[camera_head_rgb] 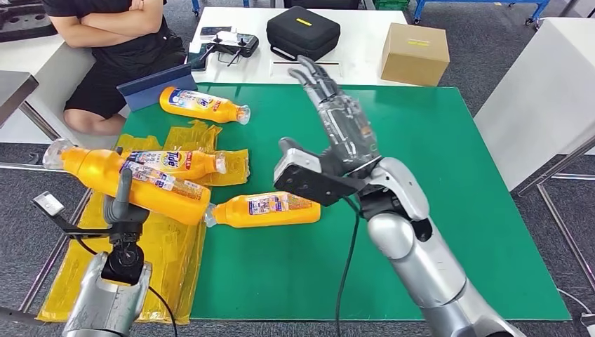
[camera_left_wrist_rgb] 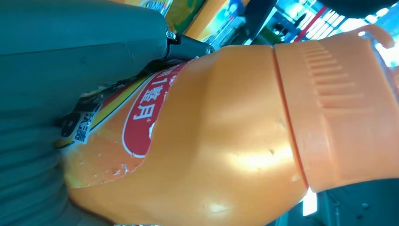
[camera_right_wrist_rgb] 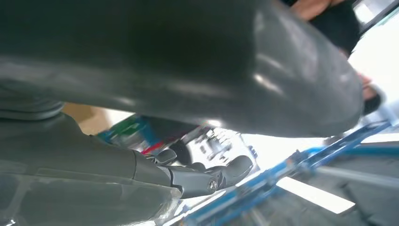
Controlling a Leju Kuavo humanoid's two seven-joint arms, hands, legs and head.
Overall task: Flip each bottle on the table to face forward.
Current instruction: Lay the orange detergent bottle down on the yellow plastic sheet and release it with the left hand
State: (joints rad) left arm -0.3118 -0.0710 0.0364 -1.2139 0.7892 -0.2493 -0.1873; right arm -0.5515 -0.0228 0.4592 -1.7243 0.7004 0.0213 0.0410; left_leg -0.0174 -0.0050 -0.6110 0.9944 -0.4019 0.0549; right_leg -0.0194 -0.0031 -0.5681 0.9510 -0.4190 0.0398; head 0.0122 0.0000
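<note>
Left hand (camera_head_rgb: 121,210) is gripping an orange labelled bottle (camera_head_rgb: 133,181), tilted above the mat, while right hand (camera_head_rgb: 335,119) is hovering spread.

I see a green table (camera_head_rgb: 435,210) under my raised right hand (camera_head_rgb: 337,119). Just left of that hand's wrist, one orange bottle (camera_head_rgb: 265,209) lies on its side on the green top. Farther left, beyond my left hand (camera_head_rgb: 125,210), a second bottle (camera_head_rgb: 175,163) lies on crinkled yellow bags (camera_head_rgb: 168,246) spread over the table's left edge. A third bottle (camera_head_rgb: 203,104) lies on the green, down and left of my right hand's fingertips, beside a blue tablet case (camera_head_rgb: 156,87).
</note>
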